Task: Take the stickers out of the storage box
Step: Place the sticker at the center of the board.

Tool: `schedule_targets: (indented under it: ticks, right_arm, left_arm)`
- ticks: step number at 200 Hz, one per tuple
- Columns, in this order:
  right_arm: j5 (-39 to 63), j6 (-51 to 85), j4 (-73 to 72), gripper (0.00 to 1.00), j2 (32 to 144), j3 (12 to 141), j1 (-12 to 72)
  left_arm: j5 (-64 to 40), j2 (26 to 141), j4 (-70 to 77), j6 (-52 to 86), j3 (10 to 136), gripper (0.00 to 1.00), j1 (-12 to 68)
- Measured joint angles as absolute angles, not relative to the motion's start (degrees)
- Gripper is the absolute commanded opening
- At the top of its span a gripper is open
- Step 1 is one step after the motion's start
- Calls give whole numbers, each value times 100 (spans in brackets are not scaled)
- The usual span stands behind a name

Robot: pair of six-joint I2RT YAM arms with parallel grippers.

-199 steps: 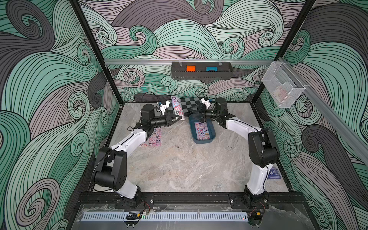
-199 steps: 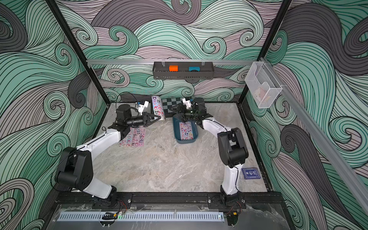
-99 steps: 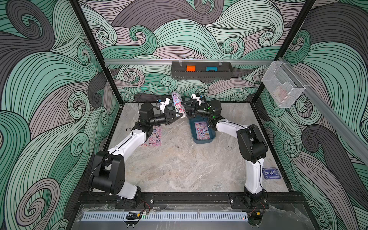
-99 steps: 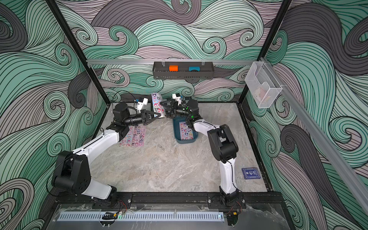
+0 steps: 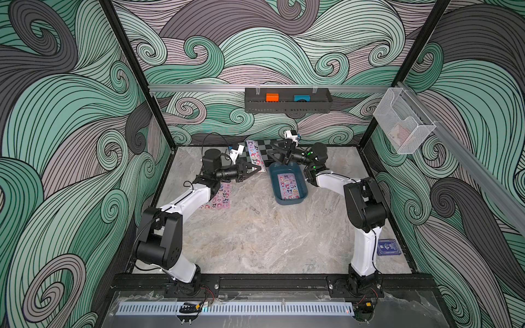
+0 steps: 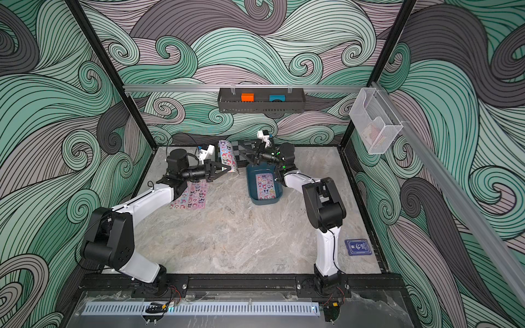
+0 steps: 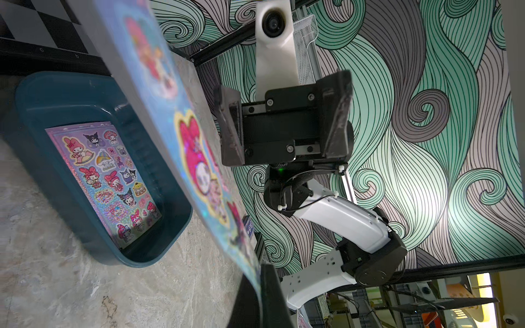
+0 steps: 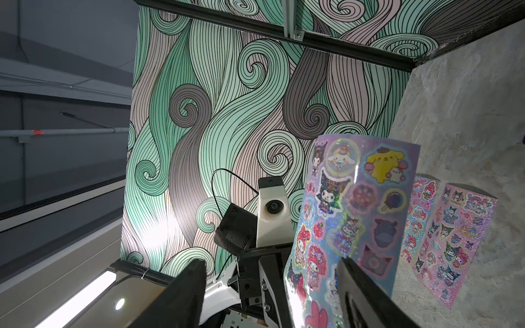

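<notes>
Left side: two sticker sheets (image 5: 220, 197) lie flat on the worktop (image 5: 255, 241), partly under my left arm. To their right is the storage box (image 5: 287, 202), with a boxed sheet (image 5: 287, 186) flat on its floor; whether more lie beneath, I can't tell. My left hand (image 5: 257, 169) is clamped on one end of a raised sheet (image 8: 355, 213), which bows: light, floppy, glossy, probably slippery. Pinch an edge only. My right hand (image 7: 284, 122) stands wide, empty, just beside it.

Teal tub (image 7: 71, 96) on marble table (image 7: 113, 284), flat sheet (image 7: 108, 181) lying inside; 2nd sheet (image 7: 199, 159) raised, tilted, blurred, end pinched in L gripper (image 7: 260, 274); R gripper (image 7: 284, 122) beyond, jaws apart; chessboard (image 7: 34, 20) corner behind tub.
</notes>
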State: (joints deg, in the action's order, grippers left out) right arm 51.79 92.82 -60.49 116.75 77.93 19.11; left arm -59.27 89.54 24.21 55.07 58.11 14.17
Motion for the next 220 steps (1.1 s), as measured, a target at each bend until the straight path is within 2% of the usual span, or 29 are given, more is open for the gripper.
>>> schedule_targets:
  ticks: [44,104,176,209,220]
  right_arm:
    - [5179,9100,-5754,86,11760,7793,1955]
    - [5194,9000,-5450,85,11889,8152,2355]
    - [5196,9203,-5723,64,11887,8123,2167]
    - [5199,9253,-5767,45,11887,8090,2084]
    - [5203,9212,-5754,41,11887,8086,2086]
  left_arm:
    - [-5918,8938,2362,5535,5916,0,1417]
    - [-5922,8943,2624,5837,6084,0,1441]
    - [-5894,8958,2388,5586,5918,0,1444]
    - [-5887,9072,2342,5533,5907,0,1441]
    - [-5887,9094,2307,5511,5907,0,1441]
